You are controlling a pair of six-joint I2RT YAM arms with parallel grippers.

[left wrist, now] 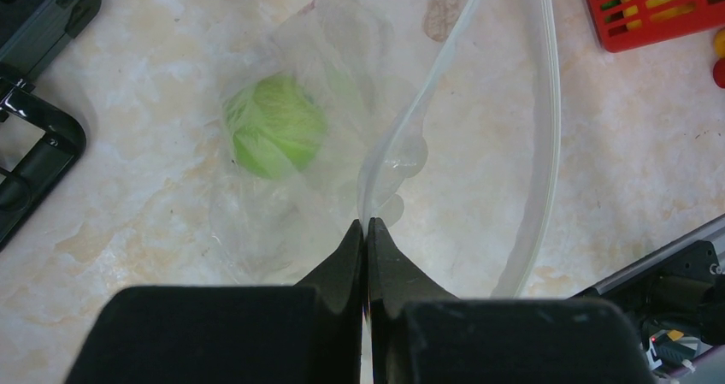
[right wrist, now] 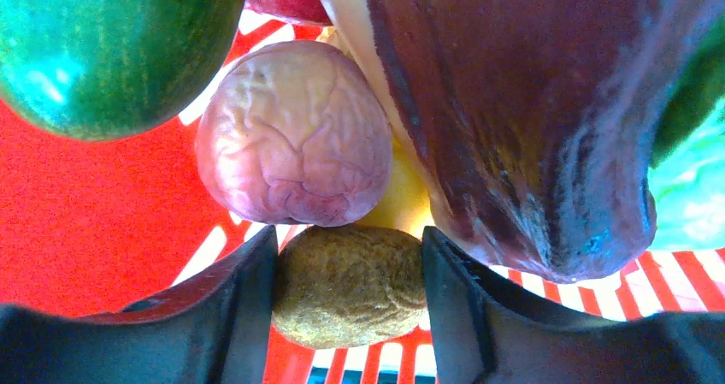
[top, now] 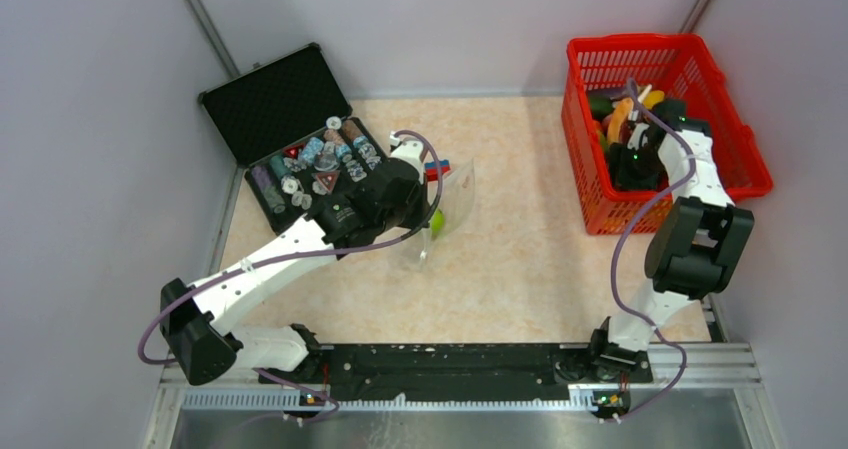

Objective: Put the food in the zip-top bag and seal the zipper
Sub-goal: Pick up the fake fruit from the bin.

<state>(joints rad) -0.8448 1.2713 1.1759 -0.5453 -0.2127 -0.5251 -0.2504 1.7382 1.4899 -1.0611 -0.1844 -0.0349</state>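
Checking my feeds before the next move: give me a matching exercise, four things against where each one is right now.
Things:
1. green round fruit
2. brown lumpy piece
3. zip-top bag
4. red-and-blue brick

Places:
A. pinched at its edge by the left claw
B. loose on the table, in no container
C. inside the bag
D. between the right claw's fingers, in the red basket

Pairs: 1-C, 2-D, 3-A, 4-B.
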